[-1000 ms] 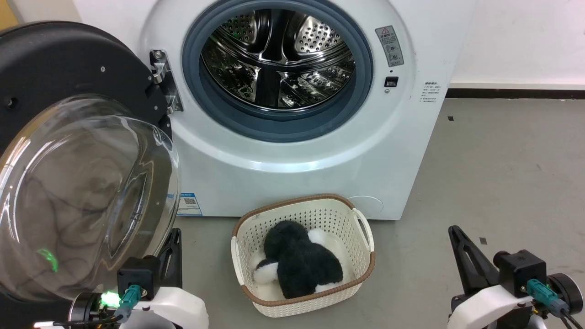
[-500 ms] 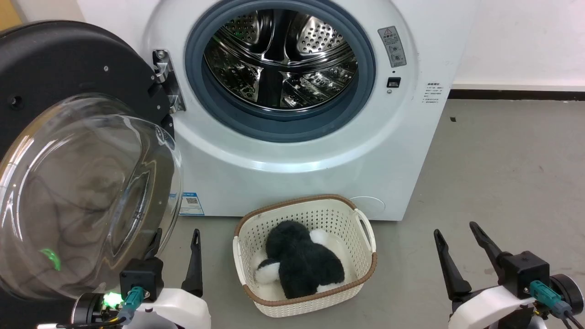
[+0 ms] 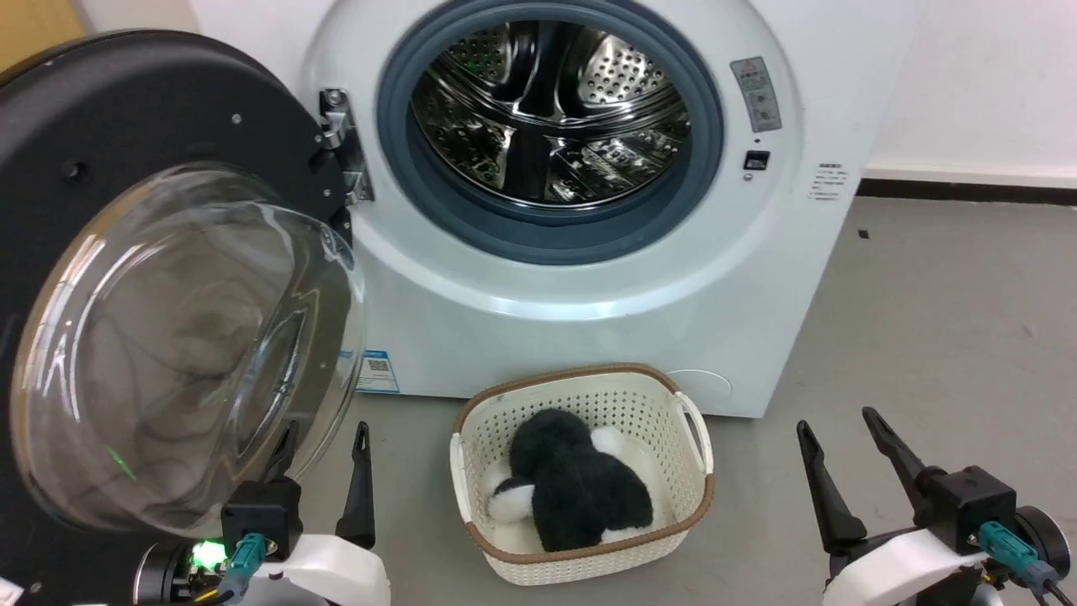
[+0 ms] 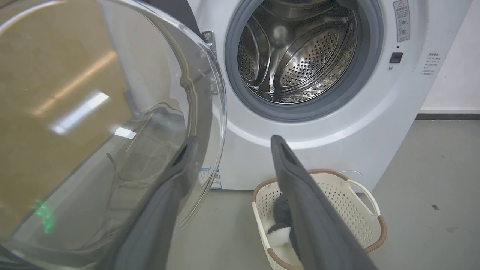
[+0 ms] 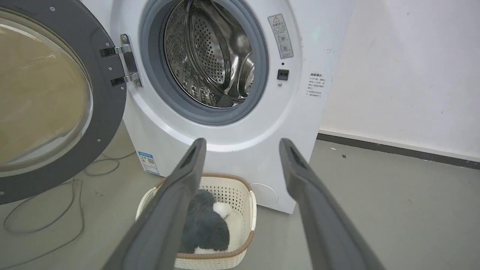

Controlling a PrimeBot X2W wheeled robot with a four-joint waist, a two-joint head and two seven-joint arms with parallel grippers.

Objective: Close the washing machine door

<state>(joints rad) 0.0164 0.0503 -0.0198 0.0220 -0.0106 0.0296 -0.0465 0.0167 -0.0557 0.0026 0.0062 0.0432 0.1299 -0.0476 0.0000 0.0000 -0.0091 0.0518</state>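
Observation:
The washing machine door (image 3: 160, 168) stands swung wide open at the left, its black rim and bulging clear glass bowl (image 3: 185, 345) facing me, hinged by a metal bracket (image 3: 341, 143). The white washing machine (image 3: 589, 278) shows its grey-gasketed opening and steel drum (image 3: 551, 114). My left gripper (image 3: 324, 438) is open, low at the bowl's lower right edge; one finger (image 4: 180, 165) lies behind the glass in the left wrist view, and contact cannot be made out. Over the floor at the lower right, my right gripper (image 3: 833, 425) is open and holds nothing. The door (image 5: 56, 97) and machine (image 5: 240, 131) also appear in the right wrist view.
A cream plastic basket (image 3: 690, 429) with a dark and white plush toy (image 3: 576, 484) sits on the grey floor just in front of the machine, between my grippers. A thin cable (image 5: 45, 210) lies on the floor under the door. A white wall (image 3: 984, 76) stands at the right.
Both grippers went from shut to open during the last second. The whole head view has shifted right, so the camera moved. The door and basket stay in place.

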